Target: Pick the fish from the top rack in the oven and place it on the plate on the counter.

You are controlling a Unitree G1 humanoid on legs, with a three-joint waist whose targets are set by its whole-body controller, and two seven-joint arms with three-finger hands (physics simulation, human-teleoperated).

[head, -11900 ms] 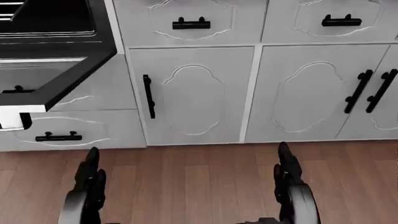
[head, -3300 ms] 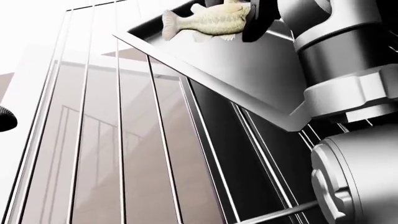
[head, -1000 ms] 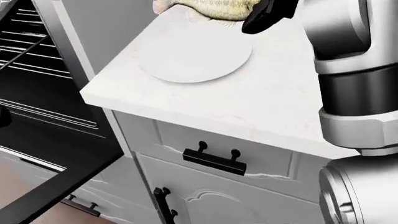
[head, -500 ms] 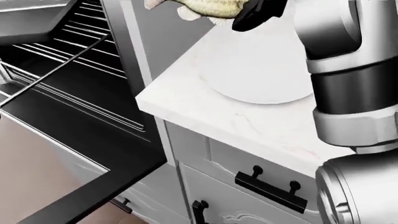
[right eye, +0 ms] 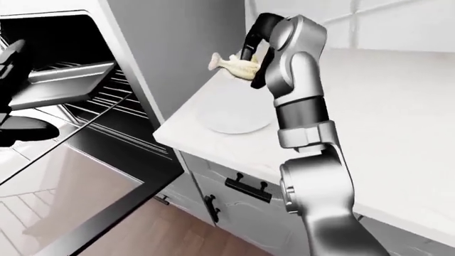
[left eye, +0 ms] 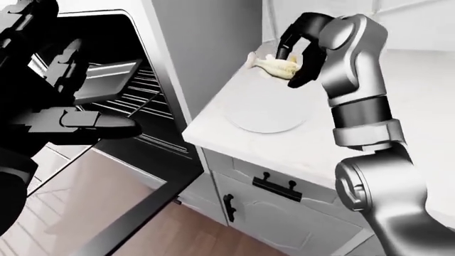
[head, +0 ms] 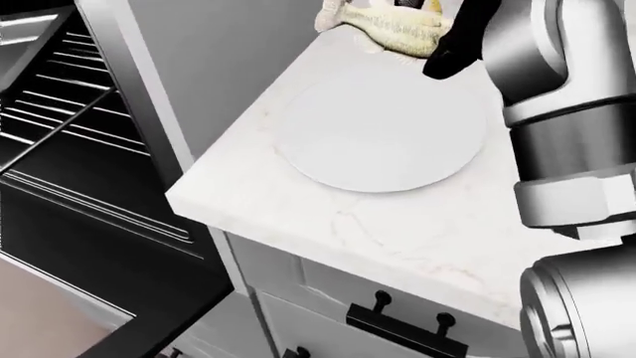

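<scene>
R robot hand (left eye: 297,53) clenched, arm raised

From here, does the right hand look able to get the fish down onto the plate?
Probably yes. The right hand holds the fish just above the plate's top edge in the head view, and nothing lies on the plate or between them.
</scene>
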